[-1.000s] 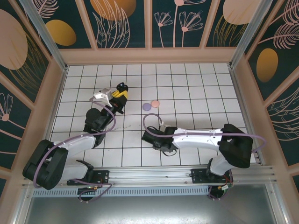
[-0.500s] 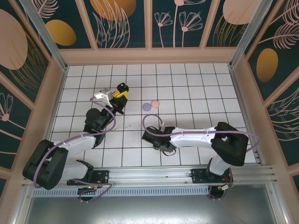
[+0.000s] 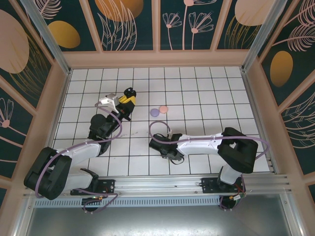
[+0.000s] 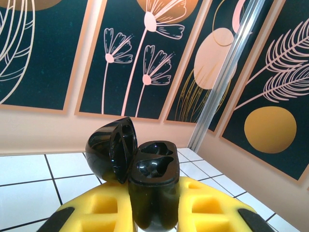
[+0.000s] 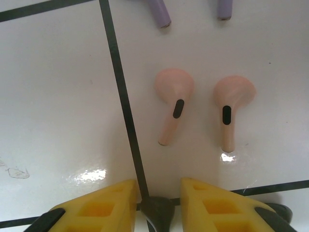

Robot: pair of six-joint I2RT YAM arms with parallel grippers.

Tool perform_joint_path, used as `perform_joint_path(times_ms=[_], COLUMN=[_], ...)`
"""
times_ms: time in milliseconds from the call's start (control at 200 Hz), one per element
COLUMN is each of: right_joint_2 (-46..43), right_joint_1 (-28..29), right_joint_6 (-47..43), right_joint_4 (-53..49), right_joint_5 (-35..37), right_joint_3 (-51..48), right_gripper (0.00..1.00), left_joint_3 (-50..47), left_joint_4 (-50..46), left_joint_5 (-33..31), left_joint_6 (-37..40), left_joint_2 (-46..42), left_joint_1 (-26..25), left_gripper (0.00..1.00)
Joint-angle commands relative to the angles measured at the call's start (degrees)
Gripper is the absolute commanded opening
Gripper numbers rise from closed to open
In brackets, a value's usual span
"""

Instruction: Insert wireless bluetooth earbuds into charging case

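Note:
A black charging case (image 4: 153, 188) stands upright between my left gripper's (image 4: 154, 218) yellow pads, which are shut on it. Its lid (image 4: 110, 150) hangs open to the left and both sockets are bare. From above, that gripper (image 3: 125, 104) holds the case (image 3: 129, 93) over the left-middle tiles. My right gripper (image 5: 158, 195) points down at the floor near the centre (image 3: 158, 143). A black earbud (image 5: 157, 215) lies between its fingers with a thin gap on each side. Two pale pink earbuds (image 5: 174, 104) (image 5: 231, 106) lie just ahead, and two lavender stems (image 5: 160, 12) beyond them.
A round lavender case (image 3: 154, 112) and a pink one (image 3: 163, 108) sit side by side on the tiles between the two grippers. Patterned walls and aluminium posts (image 3: 253, 44) fence the tiled floor on three sides.
The right gripper's fingers have narrowed around the black earbud, and the right arm's elbow has swung left. The left arm and its case have stayed still.

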Motion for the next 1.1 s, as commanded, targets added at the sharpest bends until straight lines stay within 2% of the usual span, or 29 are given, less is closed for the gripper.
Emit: perform_joint_path(times_ms=[0, 666, 1096], right_joint_2=[1.5, 1.0, -0.5], right_joint_1=[-0.4, 1.0, 1.4], right_joint_6=[-0.5, -0.2, 0.3], right_joint_4=[0.5, 0.1, 1.1], right_joint_5=[-1.1, -1.6, -0.8], right_joint_3=[-0.2, -1.0, -2.0], right_gripper=[0.28, 0.26, 0.17], left_joint_3=[1.4, 1.8, 2.2], left_joint_4=[1.3, 1.4, 1.3], left_joint_5=[0.9, 1.5, 2.2], left_joint_6=[-0.4, -0.7, -1.2], left_joint_2=[0.2, 0.9, 0.8], left_joint_1=[-0.3, -0.3, -0.3], left_gripper=[0.0, 0.0, 0.0])
